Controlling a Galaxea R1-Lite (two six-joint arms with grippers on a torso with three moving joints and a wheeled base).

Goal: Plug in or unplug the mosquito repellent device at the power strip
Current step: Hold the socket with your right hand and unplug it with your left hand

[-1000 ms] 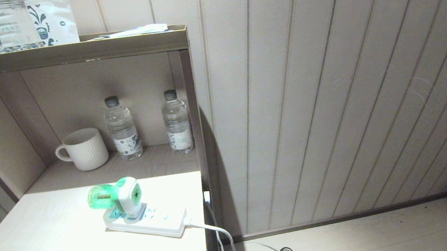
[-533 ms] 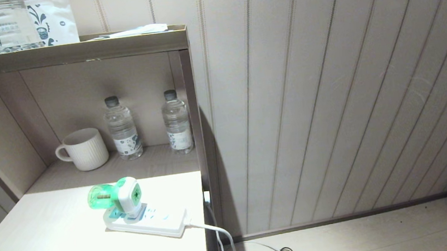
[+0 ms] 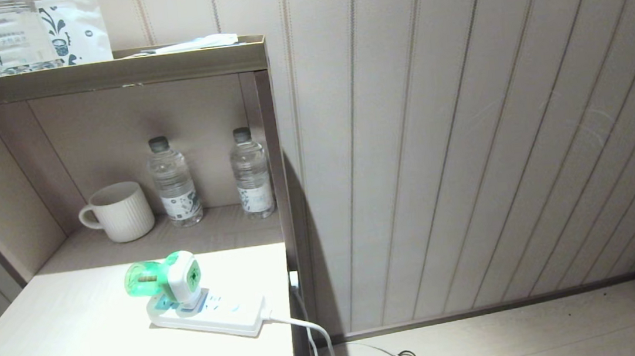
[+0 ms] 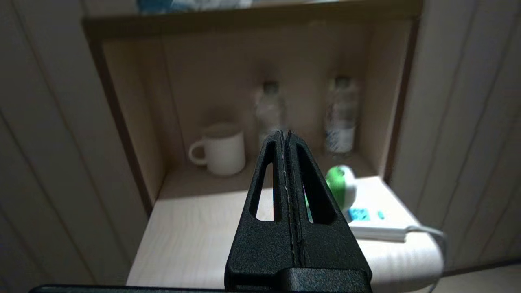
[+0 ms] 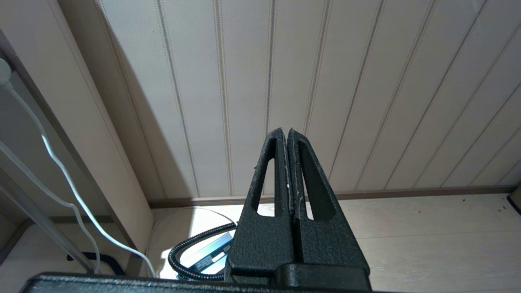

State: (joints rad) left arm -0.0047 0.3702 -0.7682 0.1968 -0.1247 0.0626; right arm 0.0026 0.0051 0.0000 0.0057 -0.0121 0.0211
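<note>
Neither arm appears in the head view. In the left wrist view the closed jaws of the left gripper cover part of the mosquito repellent device; only its white-and-green head shows, blurred, at between 4 and 5 o'clock from the jaw tips and right against the right jaw's edge in the picture. The far end of the power strip is likewise cut off by the jaws.

From the head view, the mosquito repellent device sits plugged into the left end of the power strip, its green bottle pointing toward 9 o'clock. The strip lies on the white surface, with its cable dropping over the edge at 4 o'clock.

The right gripper, jaws pressed together and holding nothing, faces the panelled wall and floor, away from the device.
</note>
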